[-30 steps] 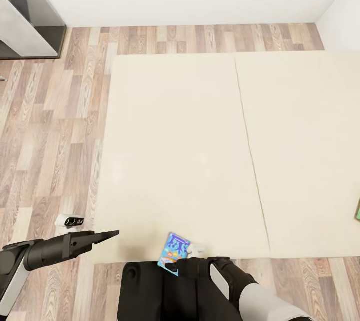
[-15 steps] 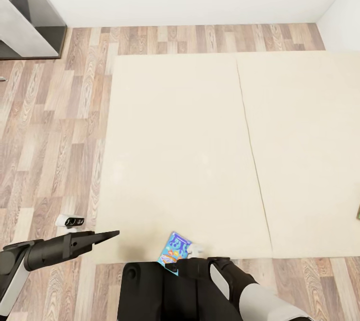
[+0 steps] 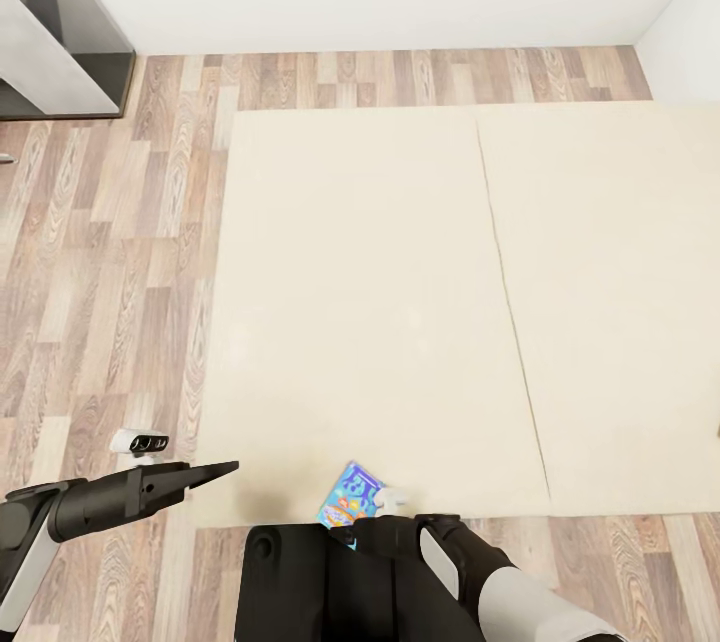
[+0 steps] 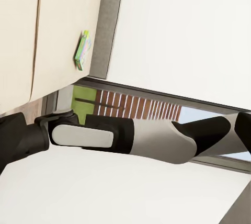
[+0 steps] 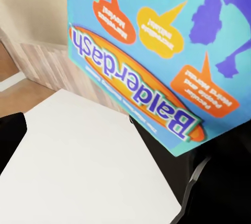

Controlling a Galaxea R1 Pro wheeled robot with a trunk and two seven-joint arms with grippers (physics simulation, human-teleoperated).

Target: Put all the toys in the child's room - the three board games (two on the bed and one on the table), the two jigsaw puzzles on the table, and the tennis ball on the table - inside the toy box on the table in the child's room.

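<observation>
The right gripper [image 3: 372, 525], held low just in front of the robot's trunk, grips one blue board game [image 3: 350, 498]; in the right wrist view the printed face of this box [image 5: 157, 51] sits right up against the camera, so the grasp looks firm, though the fingertips themselves are hidden behind it. Out to its left, the left gripper [image 3: 215, 470] hangs over the wooden floor [image 3: 110, 252] beside the bed's near corner with nothing in it; its fingers read as one dark wedge, and whether they are parted or pressed together I cannot tell. Beyond both grippers spreads the cream bed [image 3: 380, 302], with one seam running away from them. In the left wrist view a second board game [image 4: 81, 50], green-edged, lies on the mattress close to the grey headboard [image 4: 107, 25]. Farthest off, beyond the left gripper, is a corner of a shelf unit. The step in hand appears to be carrying the first game off the bed; next the base must turn towards the table and the box must go into the toy box. Counted here: two board games, one bed, one shelf unit corner.
</observation>
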